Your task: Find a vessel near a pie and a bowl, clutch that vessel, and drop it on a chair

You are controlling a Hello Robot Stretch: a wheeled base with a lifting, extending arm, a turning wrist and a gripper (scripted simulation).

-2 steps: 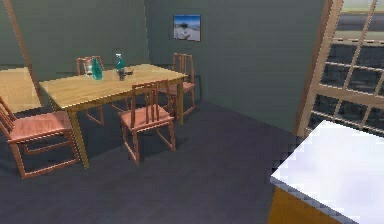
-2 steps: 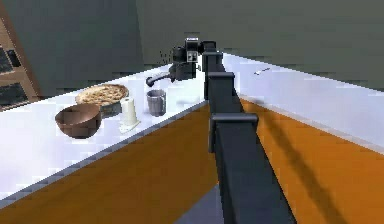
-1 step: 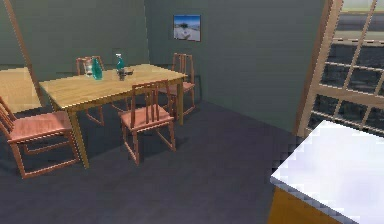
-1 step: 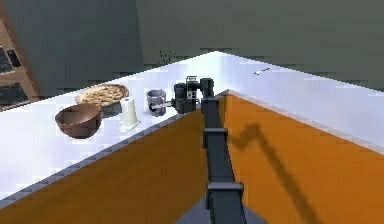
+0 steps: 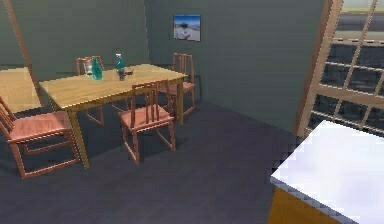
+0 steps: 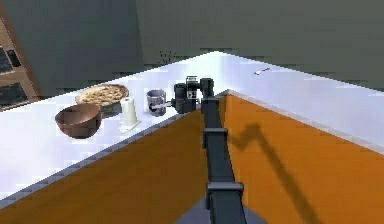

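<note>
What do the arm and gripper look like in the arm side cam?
The arm is a dark, near-black square bar, stepped in sections. At its far end sit two small white squares with black marks. Next to them is the gripper, which has a compact dark body and two thin fingers. No cables can be made out.

Gripper load unclear — 1 cup maybe touching.

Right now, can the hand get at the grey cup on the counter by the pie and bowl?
Probably yes. The hand sits just right of the grey cup in the arm side view, nothing between them; the white cylinder, pie and bowl stand on the cup's other side.
</note>
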